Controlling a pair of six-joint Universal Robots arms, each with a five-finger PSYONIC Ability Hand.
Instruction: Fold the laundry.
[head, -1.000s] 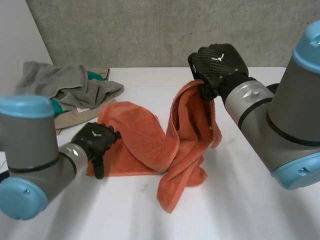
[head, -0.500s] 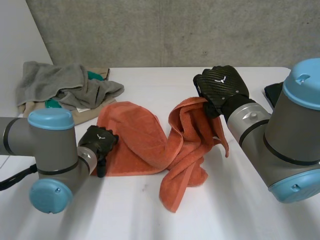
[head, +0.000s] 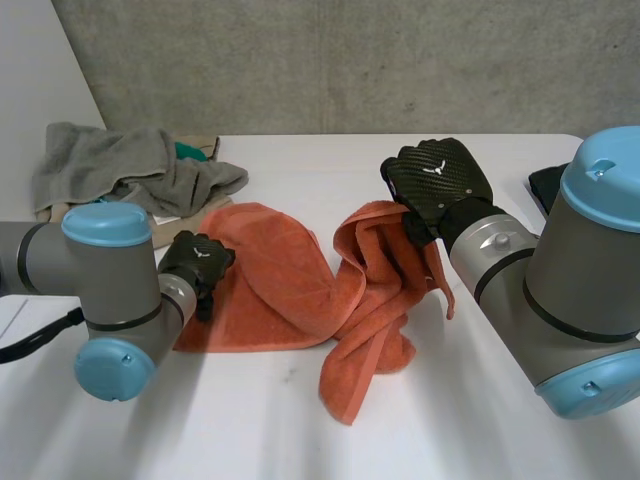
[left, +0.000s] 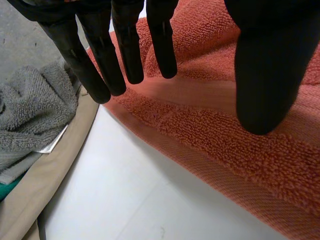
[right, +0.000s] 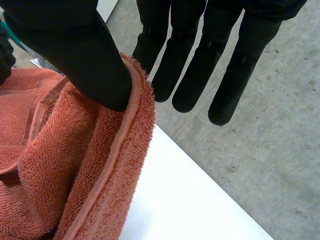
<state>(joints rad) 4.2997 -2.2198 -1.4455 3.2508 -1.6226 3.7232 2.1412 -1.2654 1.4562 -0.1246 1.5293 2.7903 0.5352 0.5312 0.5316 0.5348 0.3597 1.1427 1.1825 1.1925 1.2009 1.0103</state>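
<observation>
An orange towel (head: 280, 290) lies crumpled on the white table (head: 300, 420), its right part lifted into a hanging fold. My right hand (head: 435, 180) holds that raised edge, and the right wrist view shows the thumb (right: 75, 45) pressing the orange towel's hem (right: 125, 150) toward the straight fingers behind it. My left hand (head: 195, 262) is at the towel's left edge. In the left wrist view its fingers (left: 100, 55) are straight and its thumb hovers just over the towel (left: 225, 125), gripping nothing.
A pile of laundry sits at the back left: a grey towel (head: 120, 165) on a beige cloth (head: 170, 232), with something green (head: 188, 150) among it. The grey towel (left: 30, 115) and beige cloth (left: 45, 185) lie close beside my left hand. A dark object (head: 548, 185) lies at the table's right edge.
My right hand has come down with the towel's edge, so the lifted fold hangs lower. The left arm swung inward, and its hand slid up the towel's left edge.
</observation>
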